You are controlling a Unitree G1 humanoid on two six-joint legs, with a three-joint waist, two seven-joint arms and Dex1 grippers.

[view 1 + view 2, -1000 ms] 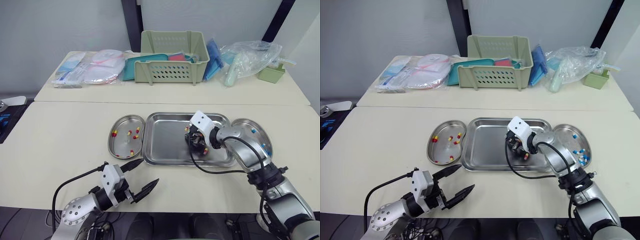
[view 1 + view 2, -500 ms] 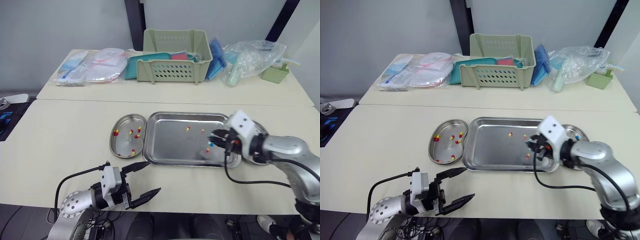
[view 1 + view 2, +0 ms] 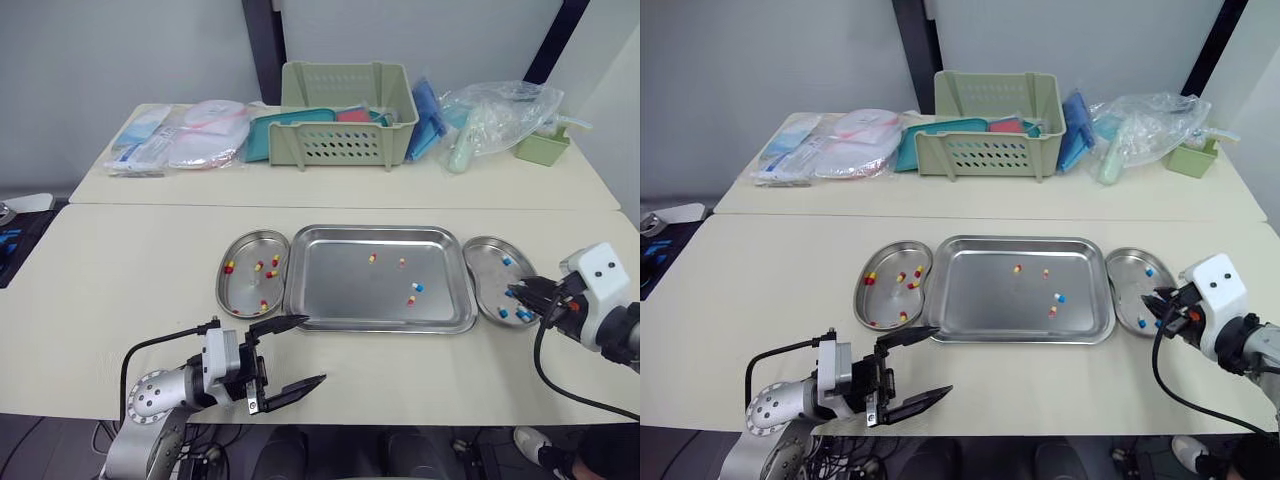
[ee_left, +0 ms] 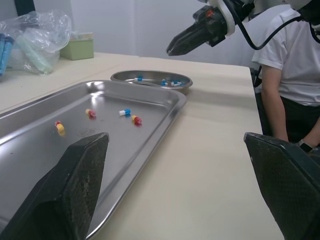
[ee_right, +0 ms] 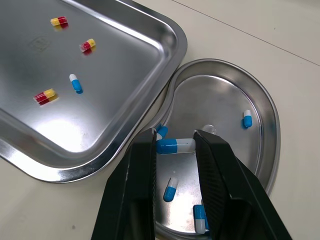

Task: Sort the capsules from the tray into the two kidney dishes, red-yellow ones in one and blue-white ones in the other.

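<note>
The right hand [image 3: 1158,301] hangs over the right kidney dish [image 5: 222,97], its two fingers pinching a blue-white capsule [image 5: 175,146] crosswise between them. It sits above the inside of the dish, clear of where the dish meets the tray [image 3: 340,290], and that matters. Let go at the edge and the capsule could strike the rim, then skip back into the tray or out onto the tabletop [image 3: 120,270]. A slick round capsule might also squirt sideways as the fingers part. A hand dropping too low could nudge the light dish and scatter the blue-white ones already in it. The left hand [image 3: 942,359] waits spread wide and empty near the tray's front corner, close to the left kidney dish [image 3: 245,288] holding the red-yellow capsules
</note>
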